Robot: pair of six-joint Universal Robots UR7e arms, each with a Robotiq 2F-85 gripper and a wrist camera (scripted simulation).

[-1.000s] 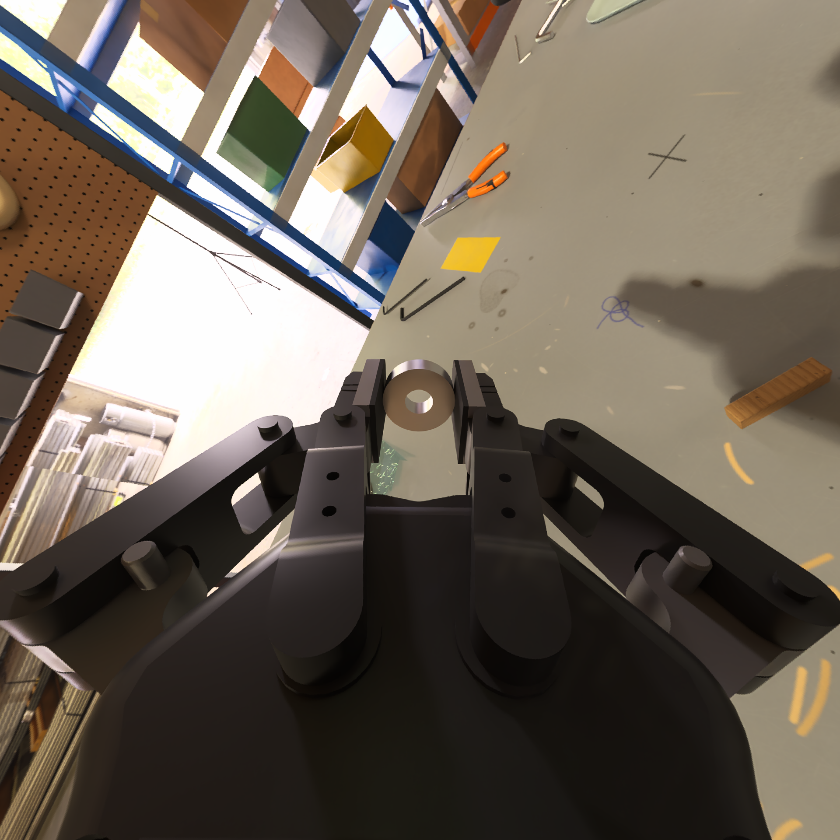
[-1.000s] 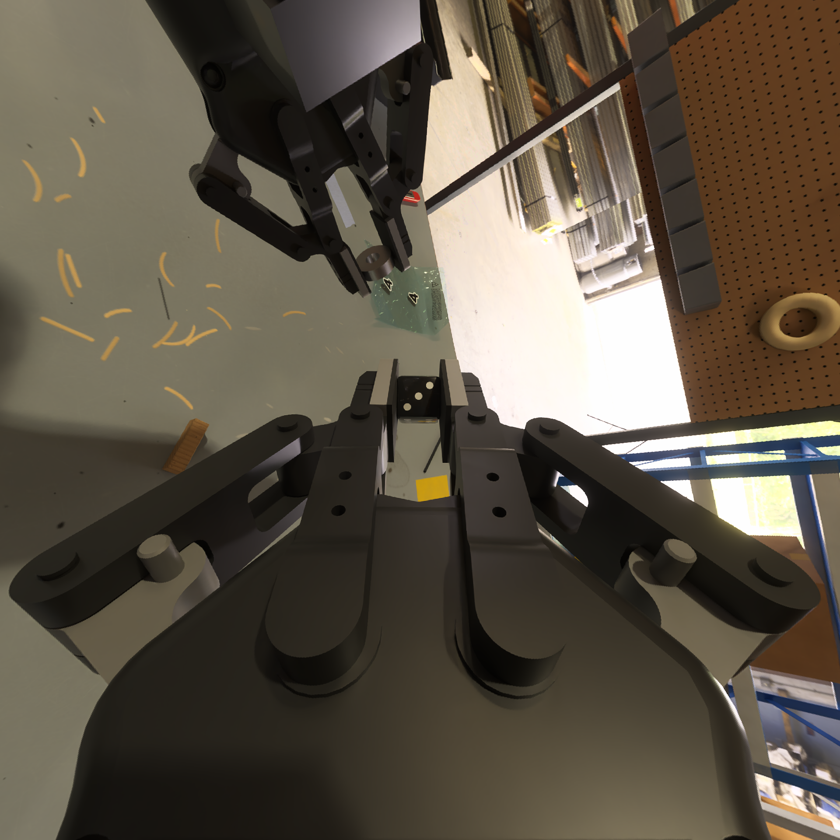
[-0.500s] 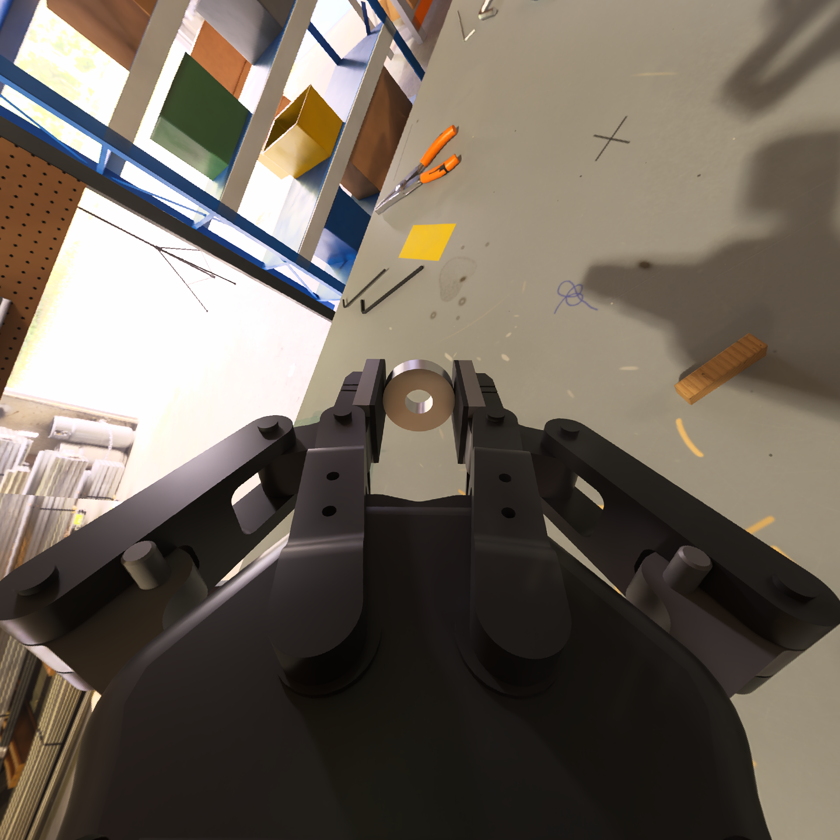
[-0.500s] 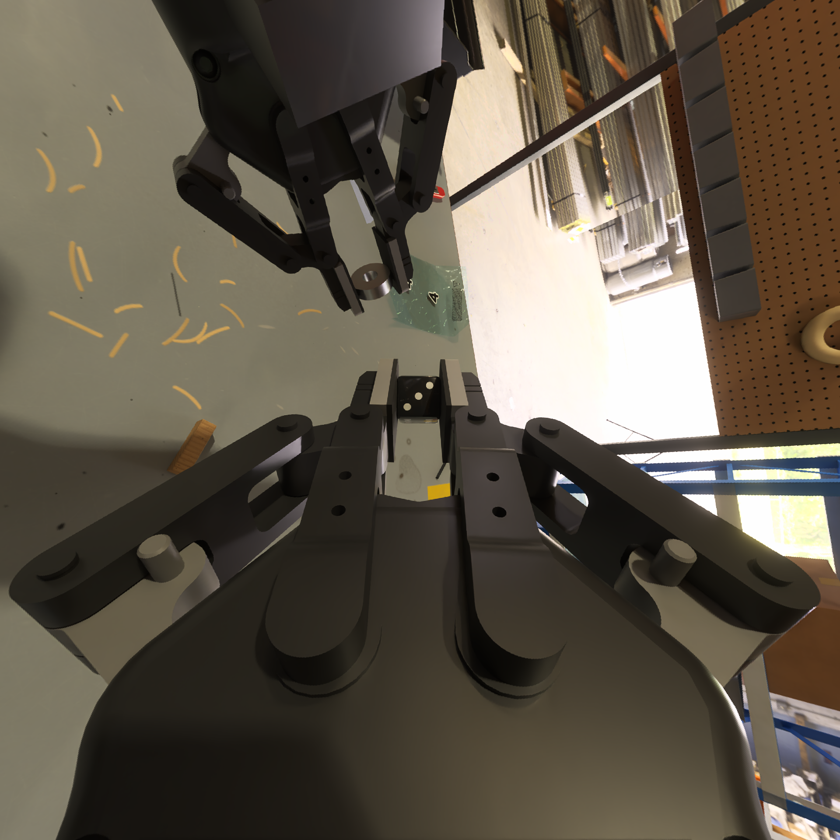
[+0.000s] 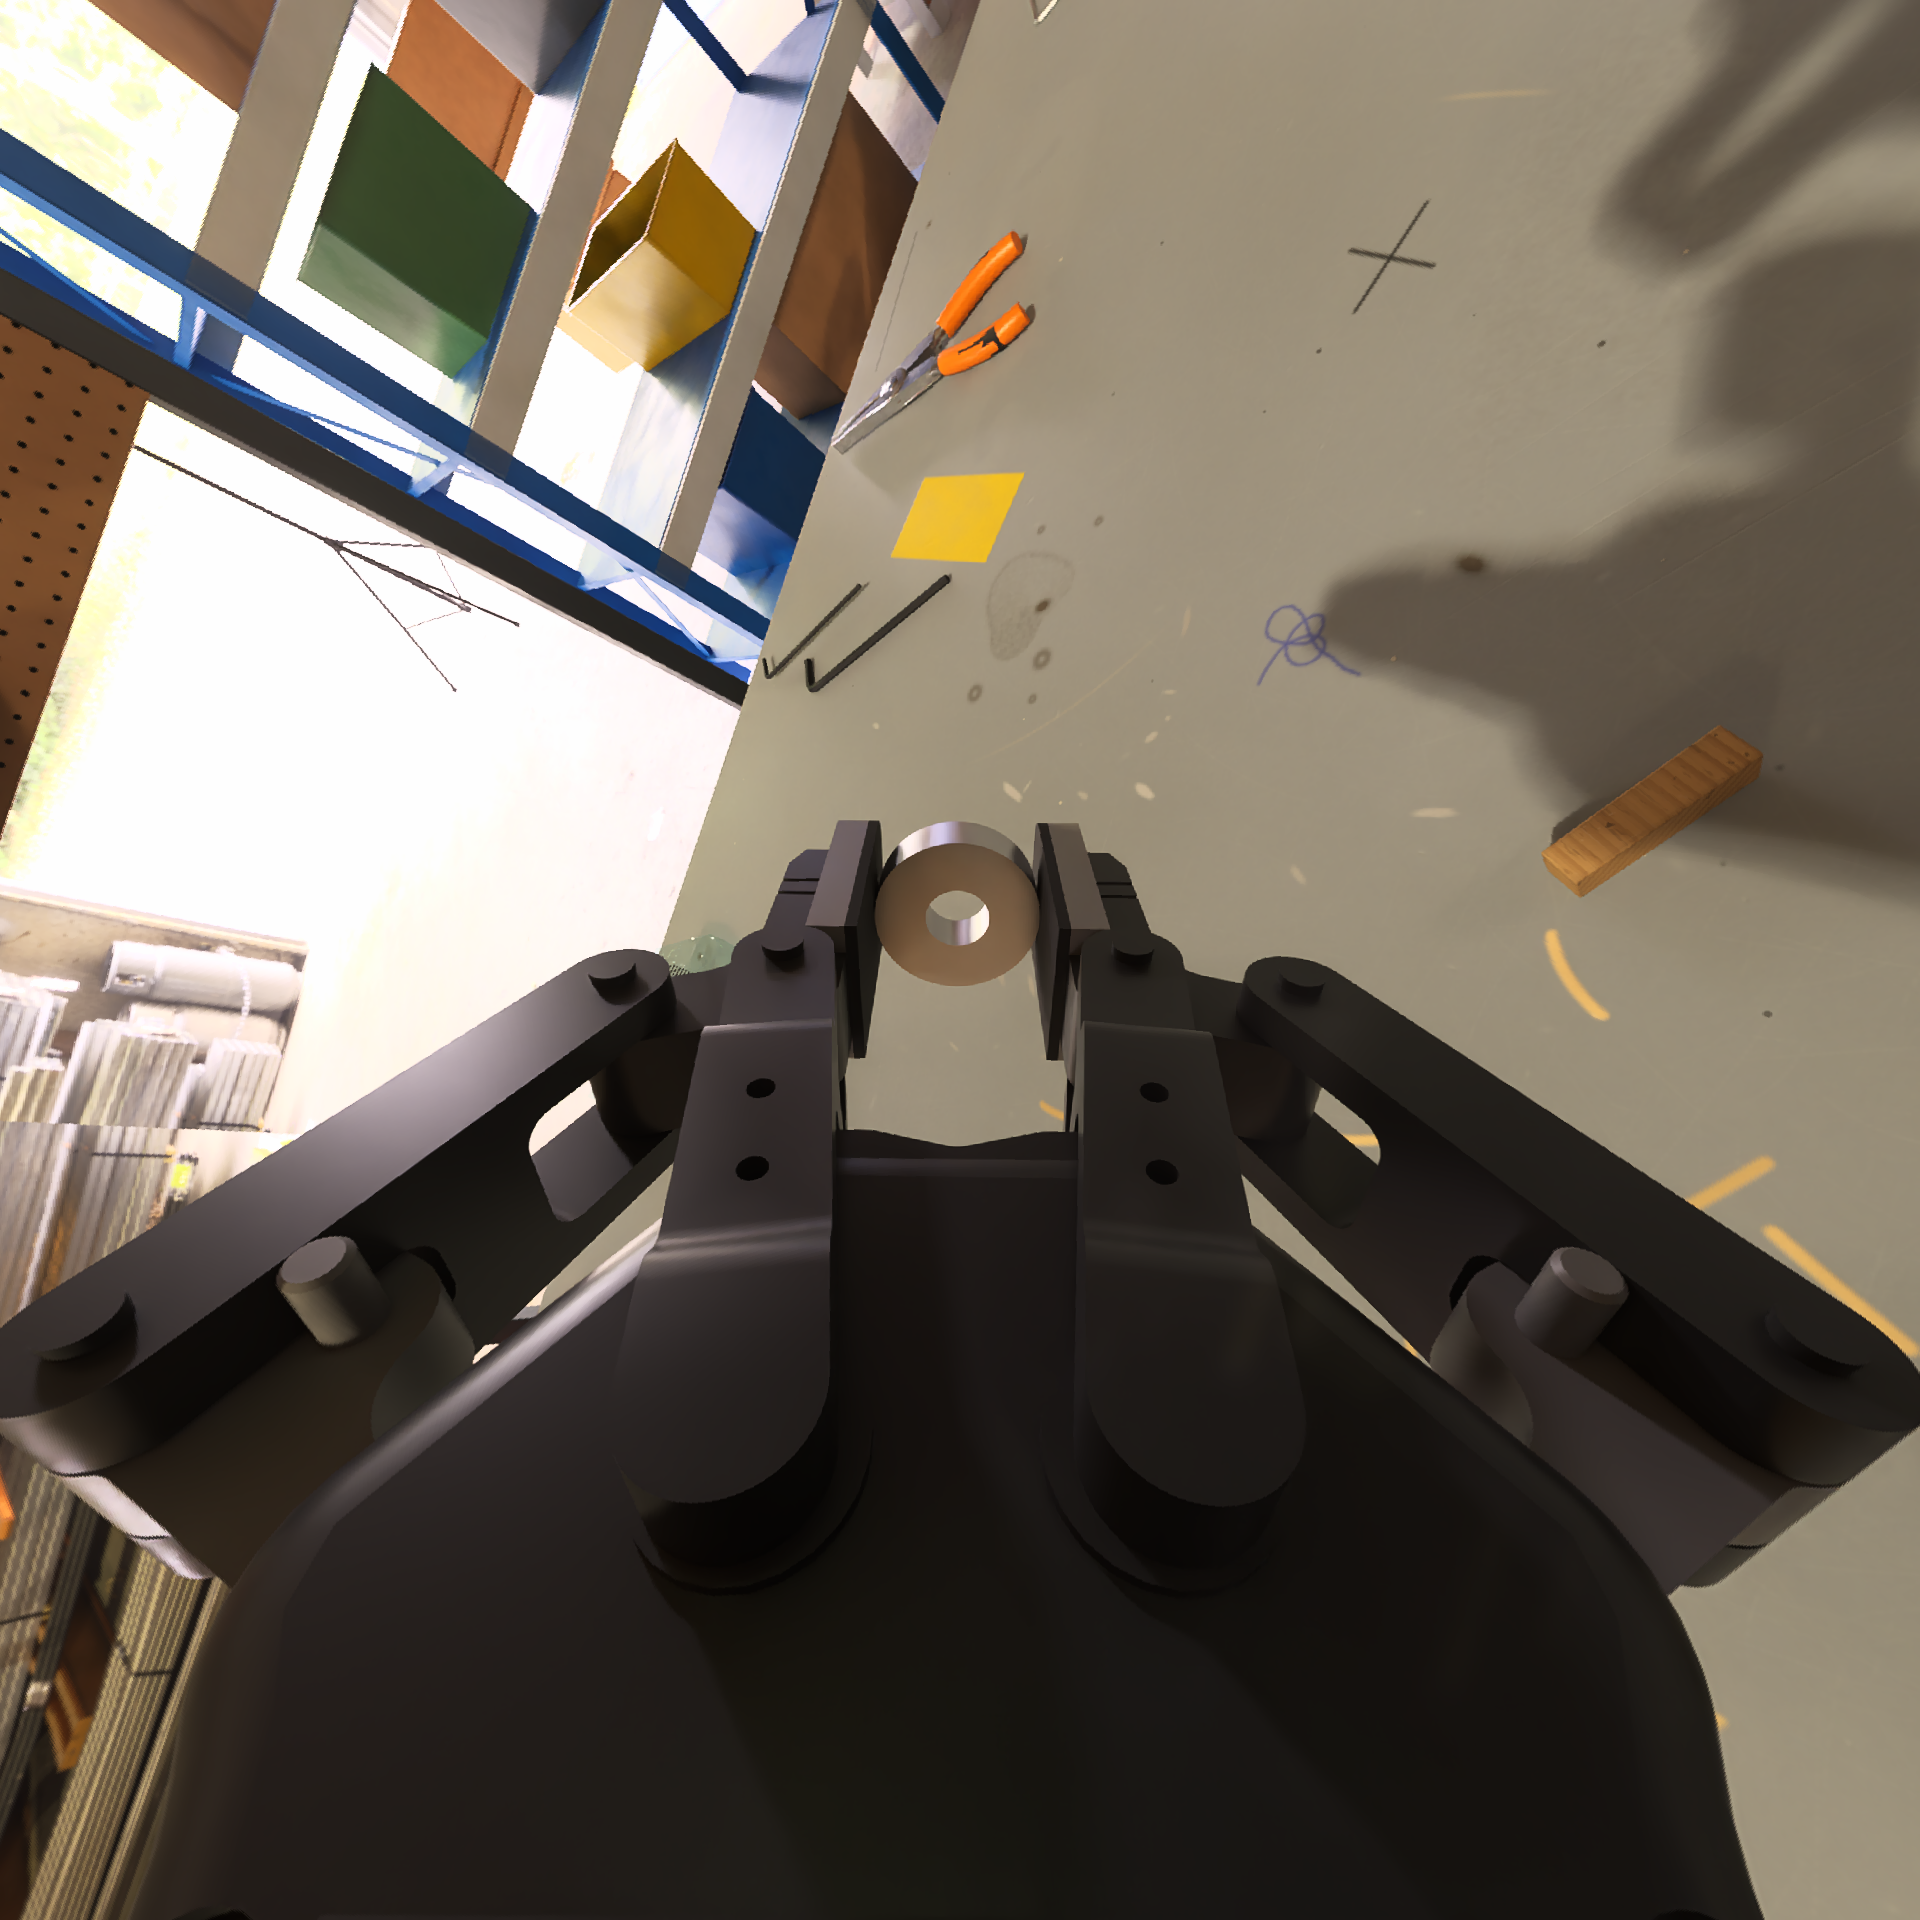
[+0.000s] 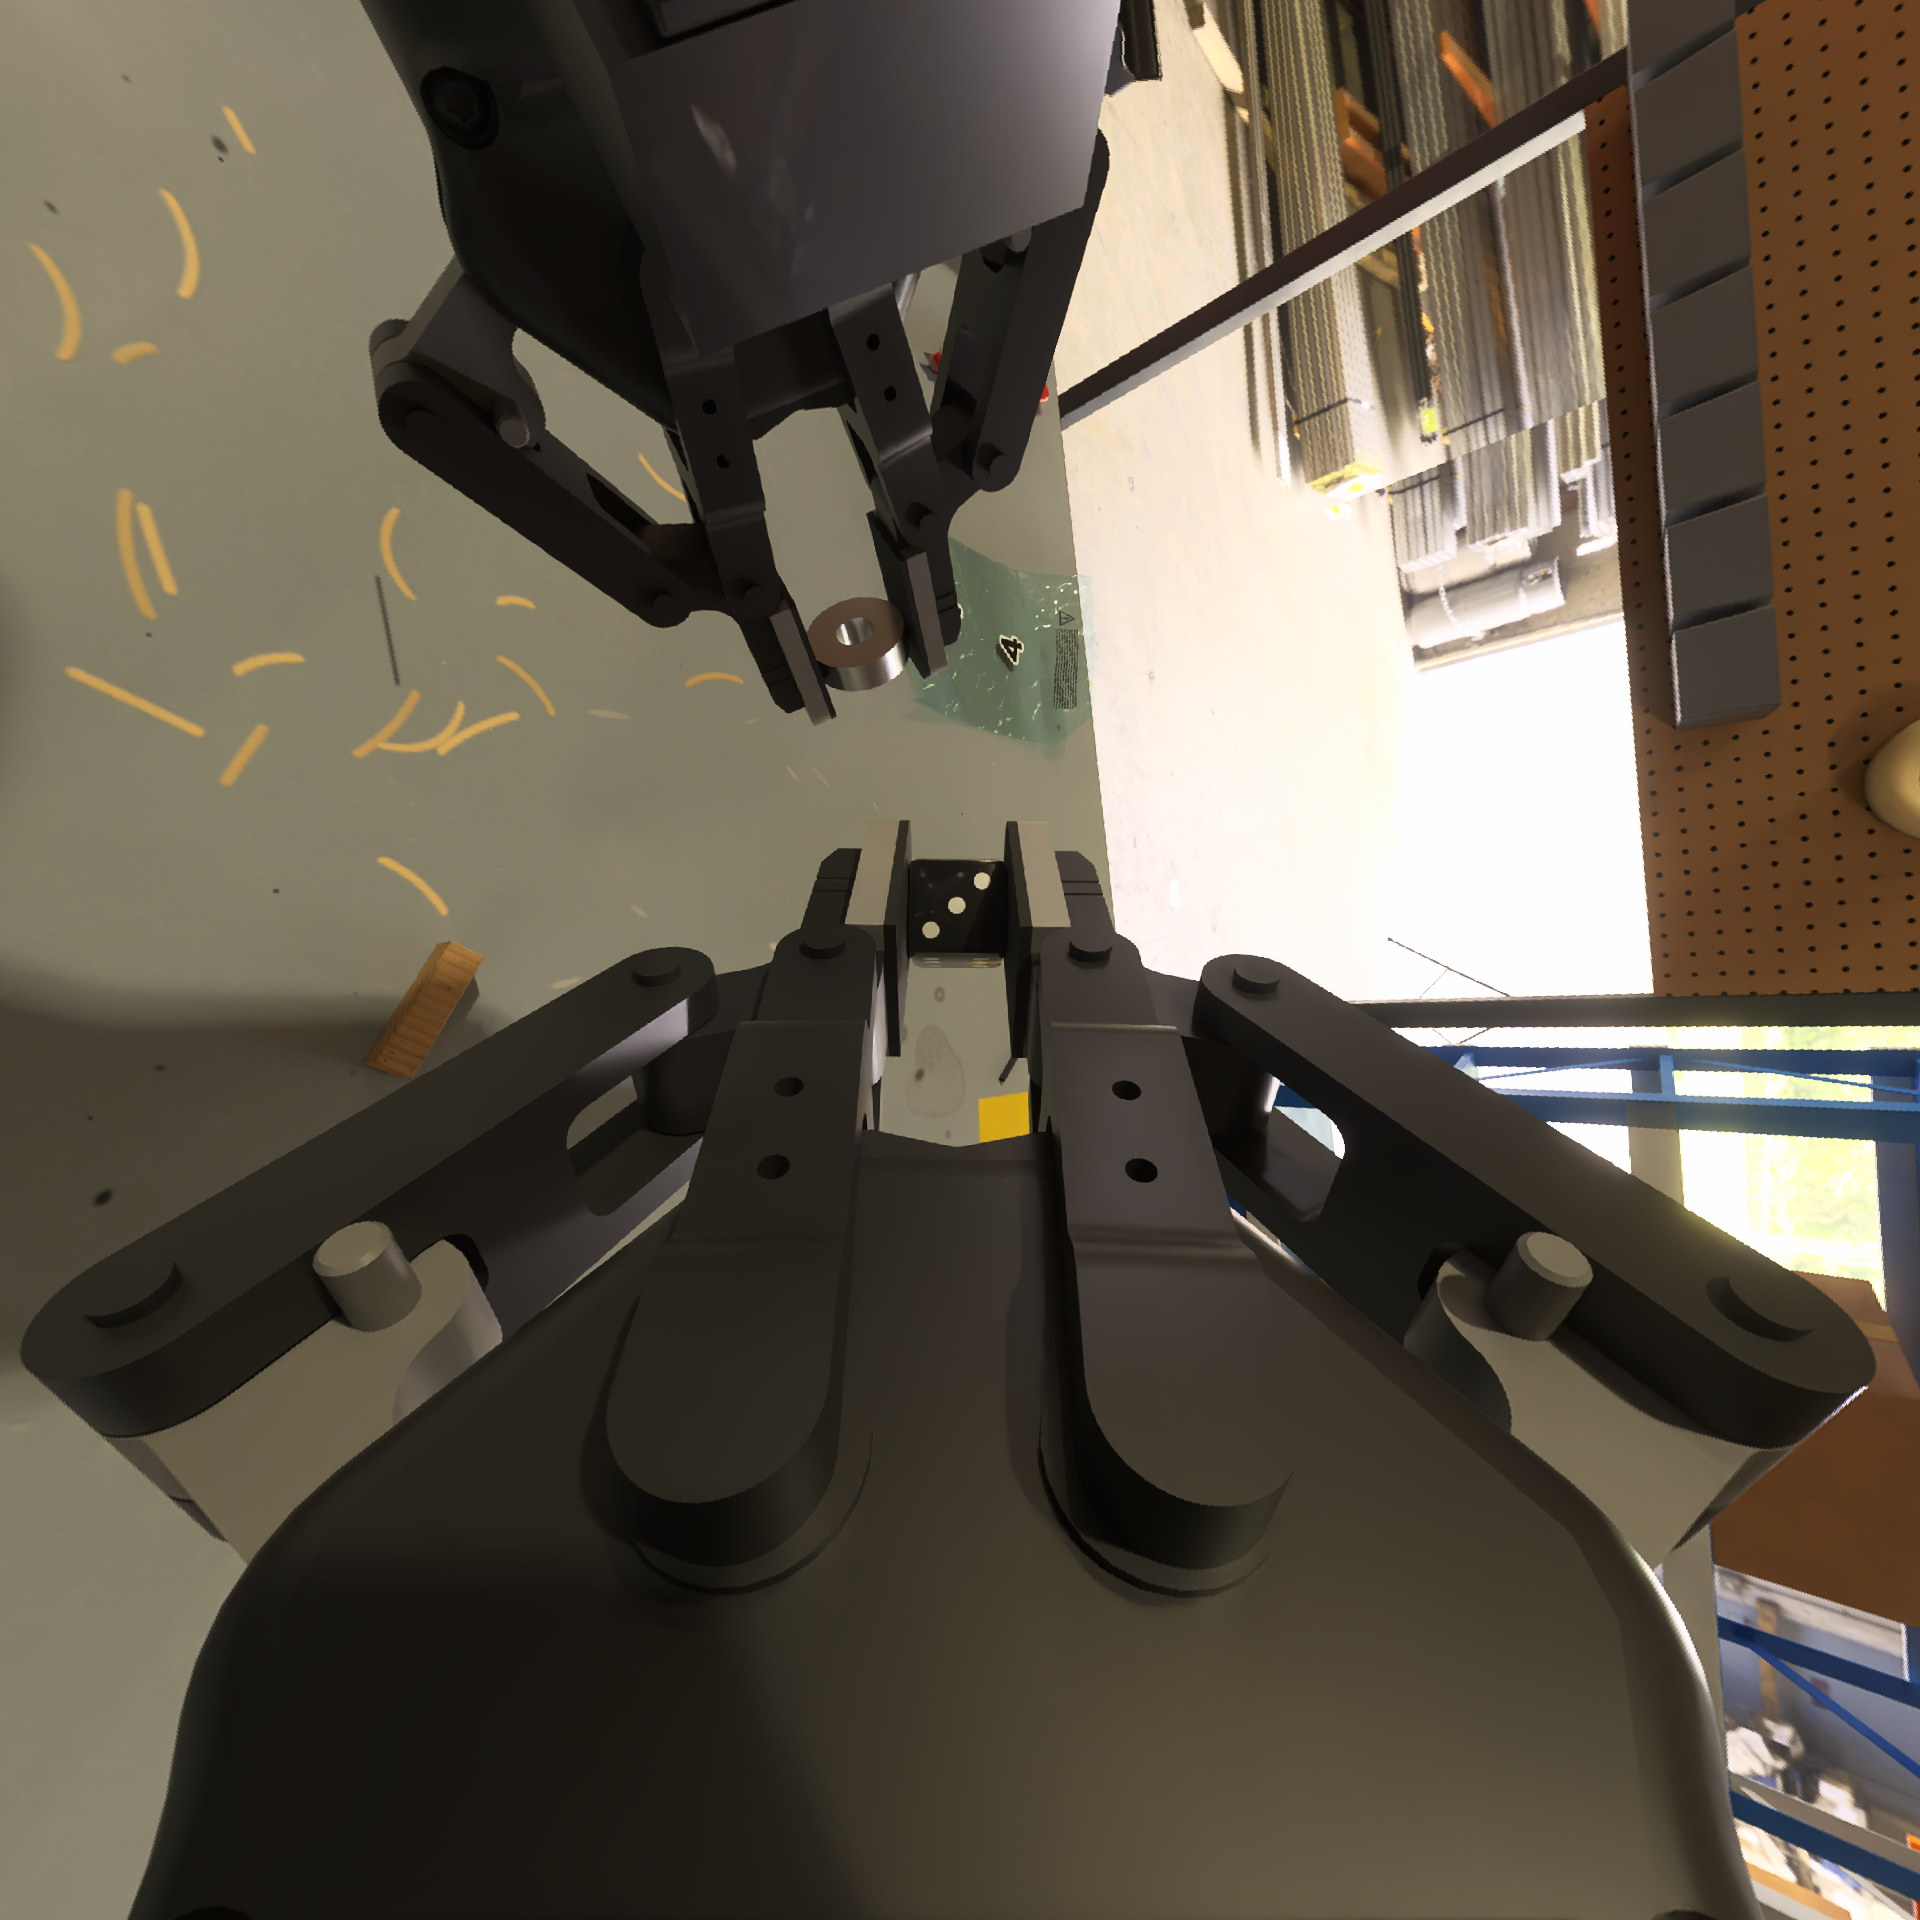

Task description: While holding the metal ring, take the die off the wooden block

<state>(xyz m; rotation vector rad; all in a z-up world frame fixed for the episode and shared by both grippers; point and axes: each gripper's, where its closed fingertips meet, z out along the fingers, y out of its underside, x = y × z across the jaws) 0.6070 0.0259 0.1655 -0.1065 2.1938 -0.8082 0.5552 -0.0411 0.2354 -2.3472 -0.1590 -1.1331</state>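
My left gripper (image 5: 956, 914) is shut on the metal ring (image 5: 940, 961), a thick silver washer held above the grey table; both also show across from me in the right wrist view, the gripper (image 6: 862, 655) and the ring (image 6: 868, 655). My right gripper (image 6: 956, 894) is shut on the black die (image 6: 956, 909) with white pips and holds it in the air. The wooden block (image 5: 1652, 810) lies flat on the table with nothing on it, to the right of my left gripper; in the right wrist view it (image 6: 426, 1006) lies low at the left.
Orange-handled pliers (image 5: 945, 332), a yellow square (image 5: 958, 516) and two black hex keys (image 5: 873, 634) lie near the table's edge. A clear green plastic bag (image 6: 1023, 665) lies behind the left gripper. Wood shavings (image 6: 416, 727) are scattered around. Shelving with coloured boxes (image 5: 416, 229) stands beyond the edge.
The left gripper with the ring has come closer to the right gripper. In the left view the table items shifted. Both grips are unchanged.
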